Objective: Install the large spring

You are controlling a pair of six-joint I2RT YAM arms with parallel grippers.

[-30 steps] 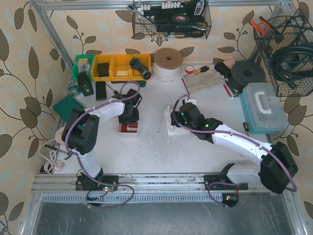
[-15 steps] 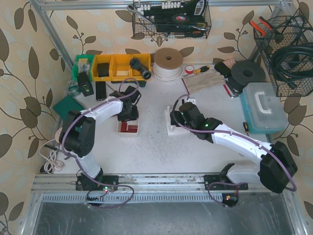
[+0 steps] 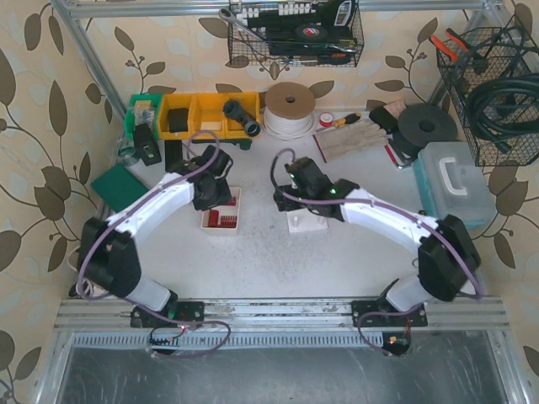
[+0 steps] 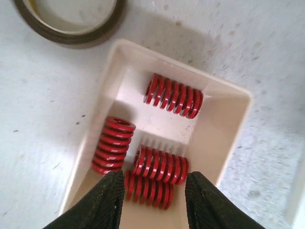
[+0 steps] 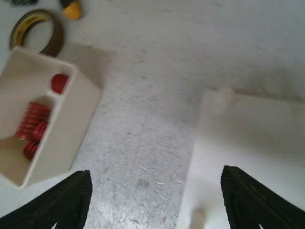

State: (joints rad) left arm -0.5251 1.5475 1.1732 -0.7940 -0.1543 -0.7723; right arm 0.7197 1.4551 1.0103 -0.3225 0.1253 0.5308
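White surface (image 3: 261, 252) holds a tray (image 4: 229, 125) of red springs (image 4: 173, 96), none lifted. Left hand (image 4: 153, 180) and right hand (image 5: 155, 188) gape empty.

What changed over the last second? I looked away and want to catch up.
The right claw, open, swung left and back from above the white fixture toward the tray. The left arm stretched out; the left claw, over the red springs, spread a little, holding nothing. Tray, springs and fixture stayed put.
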